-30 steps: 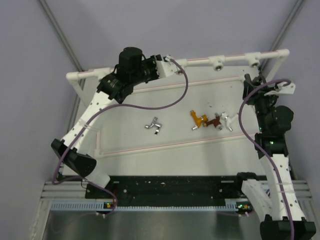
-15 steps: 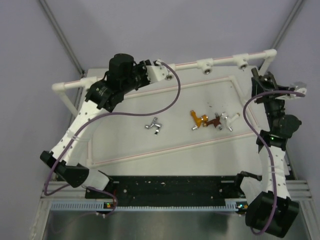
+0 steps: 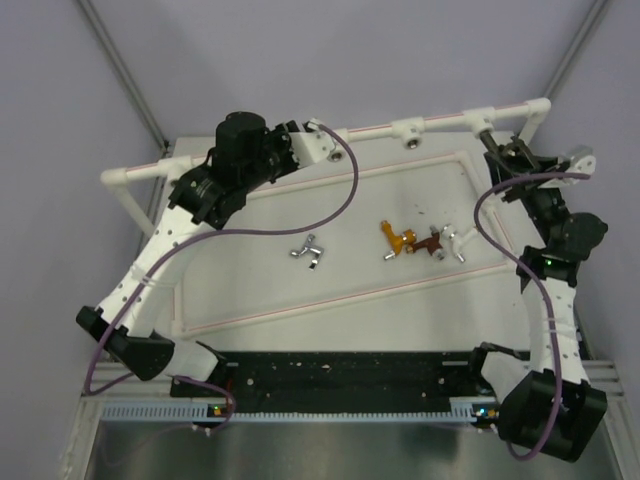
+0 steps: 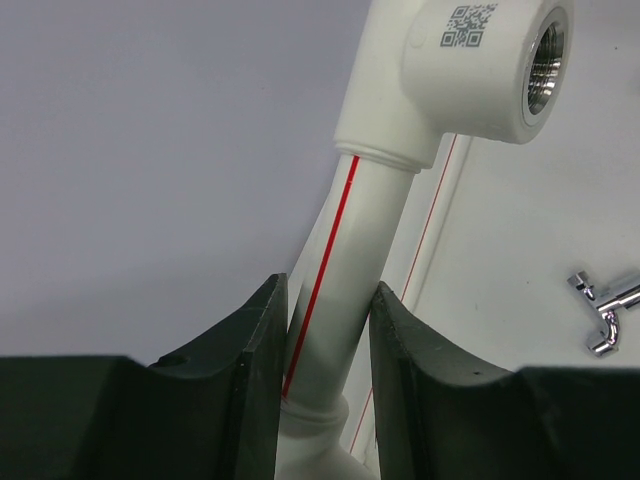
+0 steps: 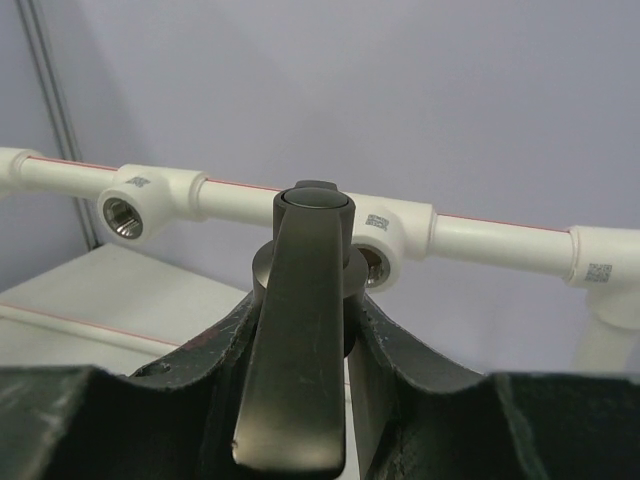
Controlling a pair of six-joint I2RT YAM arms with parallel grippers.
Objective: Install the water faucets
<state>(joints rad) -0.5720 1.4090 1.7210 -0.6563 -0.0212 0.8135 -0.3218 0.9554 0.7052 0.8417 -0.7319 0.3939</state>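
Closest to the right wrist camera, the right gripper [image 5: 303, 310] is clenched on the dark grey faucet [image 5: 298, 380]. The faucet's flat matte lever fills the lower centre of that view, with a round cap on top. Just behind it is a white socket [image 5: 387, 250] on the red-striped rail [image 5: 500, 238]. The lever hides the tap's end, so I cannot tell whether it touches that socket.

The left gripper [image 4: 325, 335] is clamped around the white pipe [image 4: 370, 220], below a tee socket [image 4: 495, 65].

From overhead, the silver faucet [image 3: 308, 250], shiny with a bent spout, lies mid-frame. The orange-gold faucet [image 3: 394, 237], reddish-brown faucet [image 3: 428, 244] and white faucet [image 3: 456, 240] are bunched right of centre.

Since a second ago the rail has swung, its left end now lower in the frame. The right gripper has gone up to the rail's upper-right end. The four loose taps have not shifted.
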